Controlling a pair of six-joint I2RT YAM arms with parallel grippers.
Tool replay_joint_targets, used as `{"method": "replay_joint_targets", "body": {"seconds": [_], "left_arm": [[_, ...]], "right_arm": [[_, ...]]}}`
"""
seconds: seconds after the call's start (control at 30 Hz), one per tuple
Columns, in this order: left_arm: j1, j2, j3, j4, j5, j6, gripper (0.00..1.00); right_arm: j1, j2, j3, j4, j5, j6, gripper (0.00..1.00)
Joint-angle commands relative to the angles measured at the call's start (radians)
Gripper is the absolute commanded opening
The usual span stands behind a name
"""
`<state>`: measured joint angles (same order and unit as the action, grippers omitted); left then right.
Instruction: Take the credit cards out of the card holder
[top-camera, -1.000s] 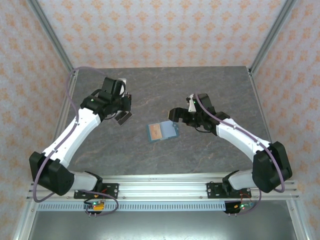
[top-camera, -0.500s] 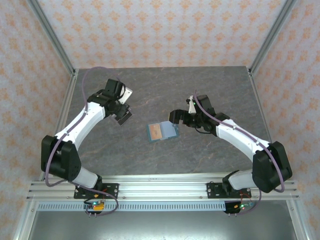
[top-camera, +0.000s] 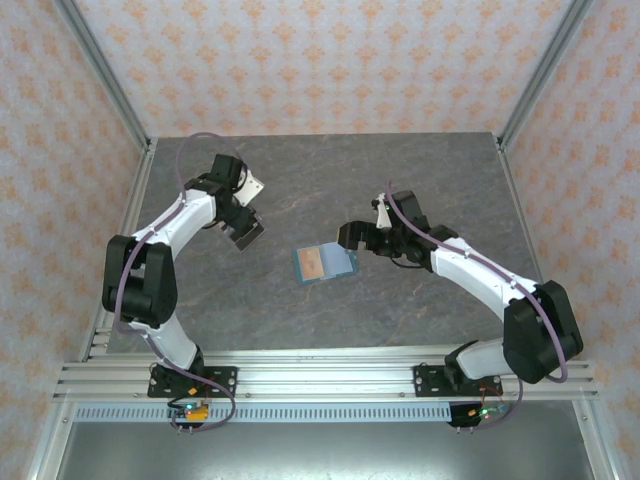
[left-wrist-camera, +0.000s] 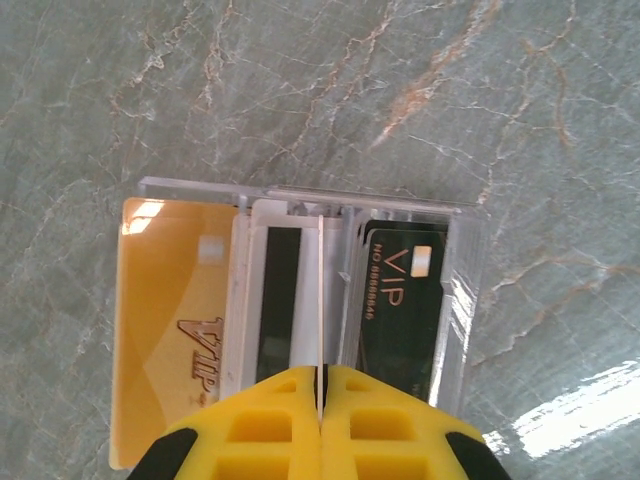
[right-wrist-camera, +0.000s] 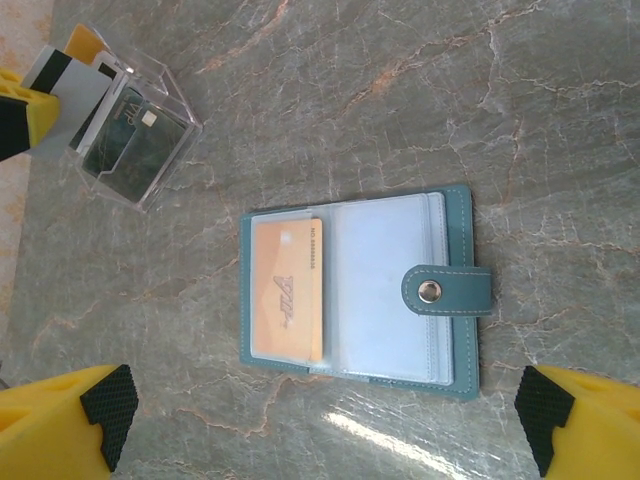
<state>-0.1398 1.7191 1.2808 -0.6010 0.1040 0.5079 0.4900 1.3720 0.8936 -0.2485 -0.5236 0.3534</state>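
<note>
The teal card holder (right-wrist-camera: 455, 230) lies open on the table, its tab (right-wrist-camera: 447, 290) to the right, also the card holder (top-camera: 347, 262) under my right arm. An orange-tan credit card (right-wrist-camera: 285, 290) sits in its left clear pocket. My right gripper (right-wrist-camera: 320, 440) hangs open above it, right gripper (top-camera: 350, 236). My left gripper (left-wrist-camera: 321, 372) is shut on a thin pale card (left-wrist-camera: 320, 290) seen edge-on, over a clear plastic box (left-wrist-camera: 465, 300). The box holds an orange-gold card (left-wrist-camera: 170, 320) and a dark VIP card (left-wrist-camera: 400, 300). The held card (right-wrist-camera: 55, 80) shows a black stripe.
The clear box (right-wrist-camera: 140, 145) stands on the grey marble table (top-camera: 400, 180) at the left, left gripper (top-camera: 240, 226) above it. Metal frame posts and patterned walls close the table in. A mounting rail (top-camera: 320, 375) runs along the near edge.
The left arm has moved inward, away from the left edge, while its gripper stays over the box with the card. The right arm and wallet have hardly moved.
</note>
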Motion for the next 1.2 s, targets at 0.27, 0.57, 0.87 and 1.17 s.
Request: {"method": "replay_joint_targets", "body": {"seconds": [0.27, 0.57, 0.87, 1.17], "left_arm": [[0.023, 0.049, 0.035, 0.019, 0.018, 0.075, 0.0], [0.025, 0.064, 0.051, 0.015, -0.005, 0.092, 0.1], [0.025, 0.01, 0.07, -0.002, 0.004, 0.067, 0.26], [0.02, -0.15, 0.08, -0.035, 0.031, -0.257, 0.42]], "right_arm": [[-0.002, -0.011, 0.002, -0.025, -0.03, -0.014, 0.99], [-0.002, -0.023, 0.004, -0.022, -0.076, -0.018, 0.99], [-0.002, -0.014, 0.011, -0.033, -0.065, -0.014, 0.99], [0.09, 0.058, 0.076, -0.121, 0.115, -0.021, 0.96]]}}
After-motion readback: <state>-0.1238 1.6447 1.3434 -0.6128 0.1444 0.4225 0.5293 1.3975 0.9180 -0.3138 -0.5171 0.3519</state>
